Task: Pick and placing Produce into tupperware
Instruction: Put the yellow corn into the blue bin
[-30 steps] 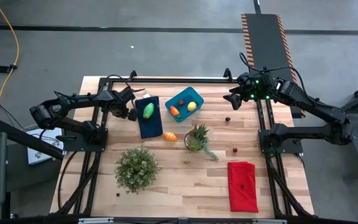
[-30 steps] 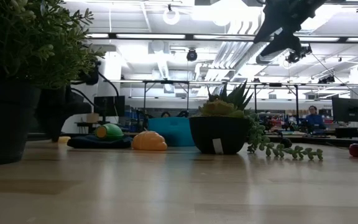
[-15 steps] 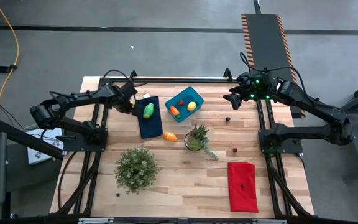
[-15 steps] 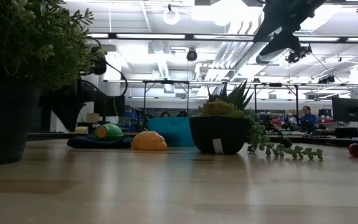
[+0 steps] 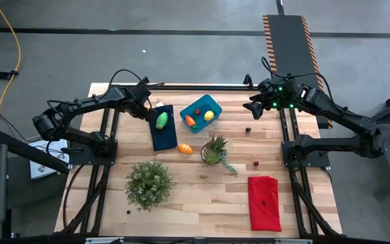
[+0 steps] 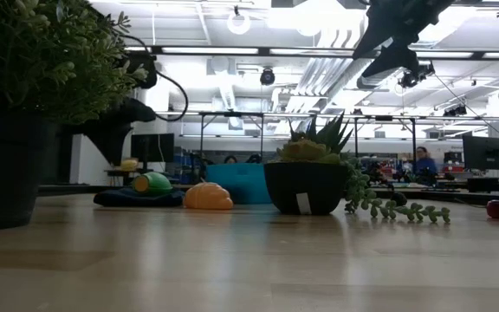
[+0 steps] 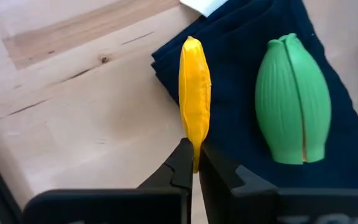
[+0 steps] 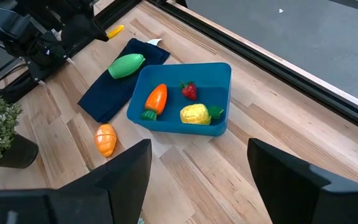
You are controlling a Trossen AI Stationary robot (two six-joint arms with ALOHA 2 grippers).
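- Left gripper (image 7: 191,163) hovers over the table at about ten o'clock, pinched tight on a thin yellow piece (image 7: 194,96), beside the dark blue cloth (image 5: 162,129).
- Green oval (image 5: 162,120) lies on that cloth; the orange oval (image 5: 186,148) sits on bare wood at its five o'clock.
- Tupperware (image 5: 212,102), near twelve o'clock, holds a carrot (image 8: 156,100), pineapple (image 8: 195,114) and small red fruit (image 8: 189,91).
- Right gripper (image 5: 254,108) hangs at two o'clock, fingers spread wide, holding nothing.

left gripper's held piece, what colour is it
Yellow, pinched in the left gripper; clearest in the left wrist view.
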